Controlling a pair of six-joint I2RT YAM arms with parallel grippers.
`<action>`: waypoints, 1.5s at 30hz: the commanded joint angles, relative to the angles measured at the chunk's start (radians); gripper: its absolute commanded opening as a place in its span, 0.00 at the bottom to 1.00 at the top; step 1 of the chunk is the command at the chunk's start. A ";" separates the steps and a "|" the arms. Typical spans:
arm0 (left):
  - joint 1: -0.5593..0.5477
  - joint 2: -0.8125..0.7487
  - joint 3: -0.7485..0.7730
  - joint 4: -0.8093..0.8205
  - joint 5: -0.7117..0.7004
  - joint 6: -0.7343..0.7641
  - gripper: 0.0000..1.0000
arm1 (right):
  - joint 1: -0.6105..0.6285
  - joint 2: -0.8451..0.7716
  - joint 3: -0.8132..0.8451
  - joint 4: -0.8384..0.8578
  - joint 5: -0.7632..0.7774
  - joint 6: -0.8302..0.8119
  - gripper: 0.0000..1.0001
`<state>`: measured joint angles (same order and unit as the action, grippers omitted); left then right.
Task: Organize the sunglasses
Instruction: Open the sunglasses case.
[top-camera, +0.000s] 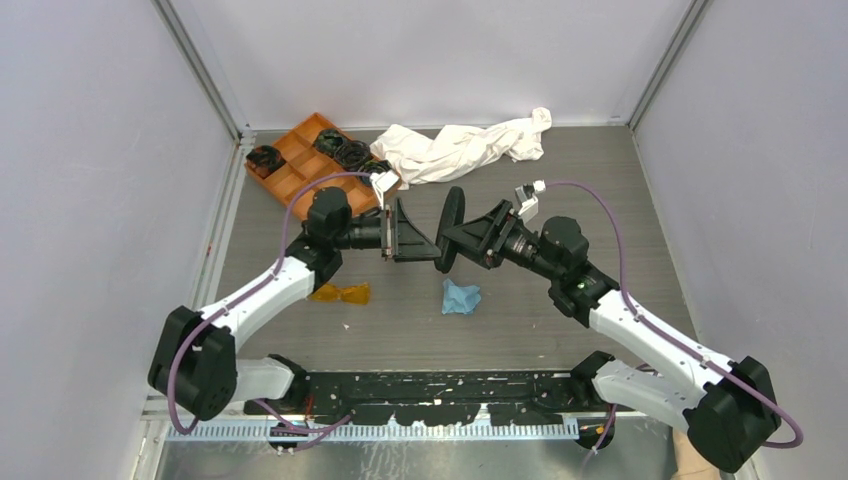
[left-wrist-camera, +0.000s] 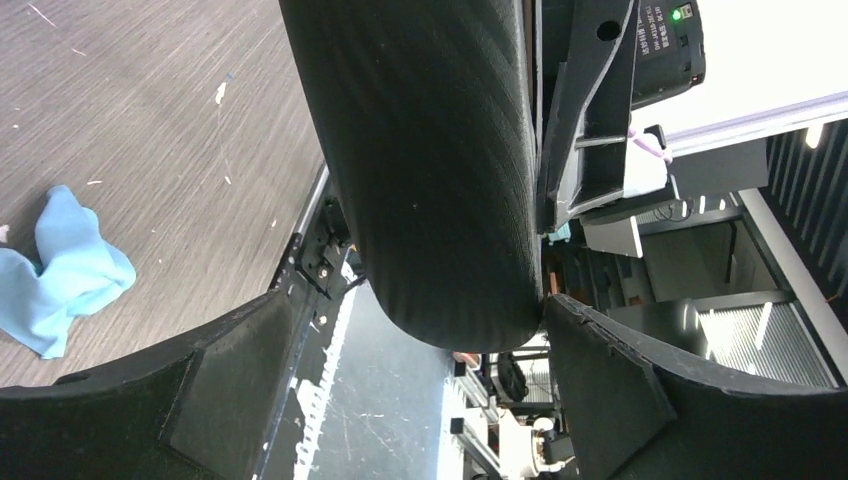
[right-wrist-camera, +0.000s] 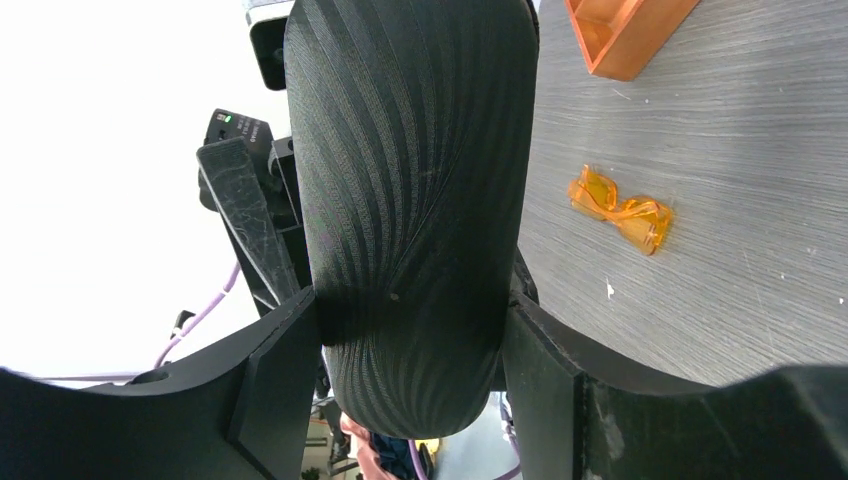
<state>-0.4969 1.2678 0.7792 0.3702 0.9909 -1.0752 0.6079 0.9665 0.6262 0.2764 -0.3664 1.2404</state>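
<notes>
The sunglasses have orange-amber lenses and lie folded on the grey table, just below the left forearm; the right wrist view shows the sunglasses beyond the case. A black oval glasses case hangs closed above mid-table. My right gripper is shut on the case, with both fingers pressed to its sides. My left gripper faces it from the left and stands open. The case lies against one left finger, with a wide gap to the other.
A light blue cloth lies crumpled on the table below the case, and the left wrist view shows the cloth too. An orange compartment tray with dark items sits at the back left. A white cloth is heaped beside it.
</notes>
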 joint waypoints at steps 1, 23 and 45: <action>-0.005 0.000 0.016 0.111 0.052 -0.039 0.97 | 0.002 0.003 0.027 0.129 -0.016 0.025 0.01; 0.023 0.195 -0.033 0.832 0.054 -0.547 0.00 | -0.119 0.107 -0.190 0.649 -0.139 0.290 0.01; 0.155 0.142 0.017 1.061 -0.067 -0.798 0.00 | -0.140 0.458 -0.229 1.154 -0.271 0.442 0.01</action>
<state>-0.4179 1.4994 0.7120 1.1870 1.0435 -1.8244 0.4942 1.4040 0.4145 1.4345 -0.5747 1.6825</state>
